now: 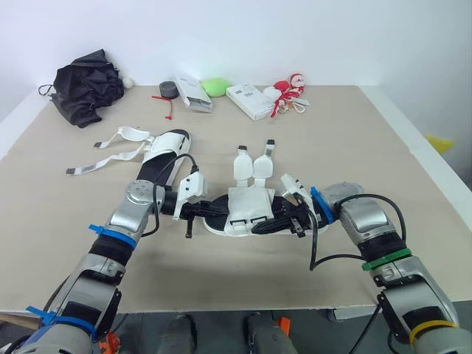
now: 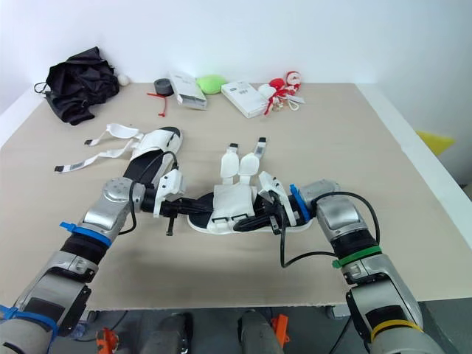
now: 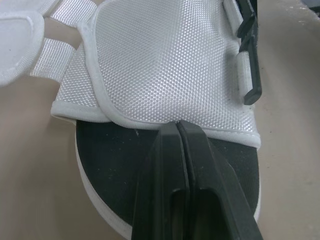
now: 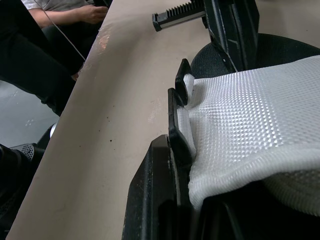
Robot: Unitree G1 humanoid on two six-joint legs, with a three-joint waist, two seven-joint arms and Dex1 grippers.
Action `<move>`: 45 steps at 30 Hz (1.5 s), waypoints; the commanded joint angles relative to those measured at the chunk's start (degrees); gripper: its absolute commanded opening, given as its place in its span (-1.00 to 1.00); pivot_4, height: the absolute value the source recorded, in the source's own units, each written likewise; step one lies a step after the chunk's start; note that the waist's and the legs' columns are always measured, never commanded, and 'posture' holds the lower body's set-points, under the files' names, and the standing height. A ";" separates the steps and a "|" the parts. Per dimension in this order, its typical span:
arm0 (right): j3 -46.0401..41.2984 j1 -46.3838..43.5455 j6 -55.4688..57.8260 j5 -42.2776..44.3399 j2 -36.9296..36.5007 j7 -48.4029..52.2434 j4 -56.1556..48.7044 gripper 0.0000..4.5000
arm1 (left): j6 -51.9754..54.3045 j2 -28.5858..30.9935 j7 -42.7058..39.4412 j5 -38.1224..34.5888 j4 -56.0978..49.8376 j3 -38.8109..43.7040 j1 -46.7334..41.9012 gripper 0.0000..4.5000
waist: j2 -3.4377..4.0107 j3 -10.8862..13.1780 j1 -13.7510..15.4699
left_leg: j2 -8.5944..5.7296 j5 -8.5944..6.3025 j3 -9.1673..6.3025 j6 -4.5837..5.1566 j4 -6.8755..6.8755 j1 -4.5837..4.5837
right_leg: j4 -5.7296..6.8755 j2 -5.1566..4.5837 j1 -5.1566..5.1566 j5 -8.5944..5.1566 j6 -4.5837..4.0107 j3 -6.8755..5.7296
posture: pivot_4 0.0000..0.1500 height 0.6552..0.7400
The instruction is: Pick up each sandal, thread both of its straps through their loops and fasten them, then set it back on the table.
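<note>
A white sandal with a black sole (image 1: 247, 210) lies on the table's near middle. Its two strap tabs (image 1: 253, 166) stick out loose toward the far side. My left gripper (image 1: 200, 210) is shut, its fingertips (image 3: 177, 131) pressed on the black footbed at the edge of the white upper (image 3: 160, 60). From the other end my right gripper (image 1: 293, 221) is shut on the woven upper (image 4: 250, 115), beside a black strap loop (image 4: 181, 87). A second sandal (image 1: 166, 147) lies further back on the left with its long straps (image 1: 110, 151) spread out.
Along the far edge lie a black cloth bundle (image 1: 88, 85), a tape roll (image 1: 168, 89), two white boxes (image 1: 193, 94) (image 1: 249, 101), a green object (image 1: 215, 86) and a red-and-white toy (image 1: 289, 92). A seated person (image 4: 60, 15) is beyond the table edge.
</note>
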 commanded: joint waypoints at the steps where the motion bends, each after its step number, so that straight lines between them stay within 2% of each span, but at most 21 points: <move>1: 0.10 0.75 1.03 1.01 -0.34 2.05 -2.68 -1.00 | -2.68 -1.14 -0.72 2.77 3.82 -1.76 -0.48 -0.98 | 0.00 0.00 0.22 | -0.01 0.00 0.00 0.00 0.02 0.00 | 0.00 -0.02 0.02 0.00 0.01 0.00 | 1.00 0.95; 8: -0.16 1.64 1.64 1.03 -0.51 1.54 -4.01 -1.00 | -2.27 -2.52 -2.32 2.52 5.44 -1.73 0.70 -0.98 | 0.01 -0.03 1.00 | -0.01 0.00 0.00 0.00 0.08 0.01 | 0.02 -0.01 0.03 0.01 0.02 0.00 | 1.00 0.95; 13: -0.37 1.83 3.79 0.76 -0.51 0.30 -4.05 -1.00 | -5.29 -1.50 -1.97 6.50 6.52 -4.09 3.45 -0.98 | 0.03 -0.17 1.00 | -0.01 -0.06 -0.01 0.08 0.07 0.03 | 0.01 0.00 0.06 -0.05 0.04 -0.01 | 1.00 0.95; 16: -0.93 1.97 4.86 1.00 -1.40 0.69 -3.59 -0.43 | -5.20 -1.90 -1.07 6.68 6.54 -4.05 4.06 -1.00 | 0.04 -0.27 1.00 | 0.00 -0.10 -0.01 0.12 0.06 0.18 | 0.01 0.00 0.21 -0.09 0.00 -0.01 | 1.00 0.95; 17: -1.48 2.05 5.01 1.31 -1.56 0.56 -3.65 -0.40 | -5.07 -2.07 -1.05 6.45 6.38 -3.99 4.21 -1.00 | 0.06 -0.28 1.00 | 0.00 -0.10 -0.01 0.12 0.06 0.23 | 0.01 0.00 0.27 -0.09 0.00 -0.02 | 1.00 0.95; 18: -2.25 2.06 5.71 1.88 -1.92 0.44 -3.83 -0.05 | -4.86 -2.20 -1.11 6.20 6.13 -3.98 4.44 -1.00 | 0.06 -0.29 1.00 | 0.00 -0.10 -0.01 0.12 0.06 0.30 | 0.01 0.00 0.35 -0.09 0.01 -0.02 | 1.00 0.95; 19: -3.11 2.22 6.38 2.49 -2.60 0.45 -4.14 -0.05 | -4.81 -2.32 -1.05 6.11 5.92 -4.05 4.68 -1.00 | 0.06 -0.30 1.00 | 0.00 -0.10 -0.01 0.12 0.06 0.33 | 0.01 0.00 0.38 -0.09 0.01 -0.02 | 1.00 0.95; 20: -3.81 2.46 6.97 3.00 -3.35 0.48 -4.51 0.26 | -4.80 -2.44 -0.96 6.08 5.80 -4.12 4.87 -1.00 | 0.07 -0.30 1.03 | 0.00 -0.10 -0.01 0.12 0.07 0.34 | 0.01 0.00 0.39 -0.09 0.00 -0.02 | 1.00 0.95; 22: -5.65 3.20 9.25 4.84 -5.29 0.69 -6.06 0.57 | -4.95 -2.81 -0.69 6.15 5.79 -4.25 5.16 -1.00 | 0.10 -0.32 1.14 | -0.03 -0.10 0.00 0.12 0.07 0.33 | 0.00 -0.03 0.40 -0.11 0.03 -0.02 | 1.00 0.95; 26: -10.72 3.54 15.54 10.50 -10.33 2.40 -7.96 0.57 | -6.60 -3.11 -0.33 7.14 6.20 -4.95 5.32 -1.00 | 0.20 -0.39 1.23 | -0.07 -0.11 0.01 0.11 0.06 0.32 | -0.03 -0.09 0.41 -0.13 0.07 -0.01 | 1.00 0.95; 29: -14.12 -0.17 18.98 13.09 -11.91 1.05 -4.08 0.57 | -8.07 -3.10 -0.19 7.91 6.44 -5.40 5.25 -1.00 | 0.24 -0.42 1.18 | -0.08 -0.11 0.02 0.11 0.07 0.35 | -0.05 -0.10 0.45 -0.13 0.06 0.00 | 1.00 0.95; 33: -13.70 -12.81 19.10 8.10 -8.32 -6.20 13.01 0.57 | -10.00 -3.21 -0.01 8.90 6.86 -5.53 5.03 -1.00 | 0.46 -0.55 0.95 | -0.07 -0.10 0.14 0.13 0.13 0.48 | -0.06 -0.11 0.53 -0.05 -0.03 0.07 | 1.00 0.95; 37: -10.39 -20.99 16.90 2.58 -3.24 -7.61 27.62 0.57 | -11.08 -3.39 0.27 9.50 7.16 -5.32 4.61 -1.00 | 0.46 -0.76 1.19 | -0.05 -0.08 0.12 0.16 0.11 0.54 | -0.08 -0.09 0.62 -0.08 -0.02 0.05 | 1.00 0.95; 45: -8.61 -25.51 10.84 -4.17 0.51 -5.24 41.72 0.57 | -10.74 -2.95 1.05 9.57 5.07 -4.98 5.48 -1.00 | 0.54 -0.77 1.35 | -0.26 -0.20 0.06 0.22 0.10 0.36 | -0.10 -0.30 0.58 -0.14 0.05 0.03 | 1.00 0.95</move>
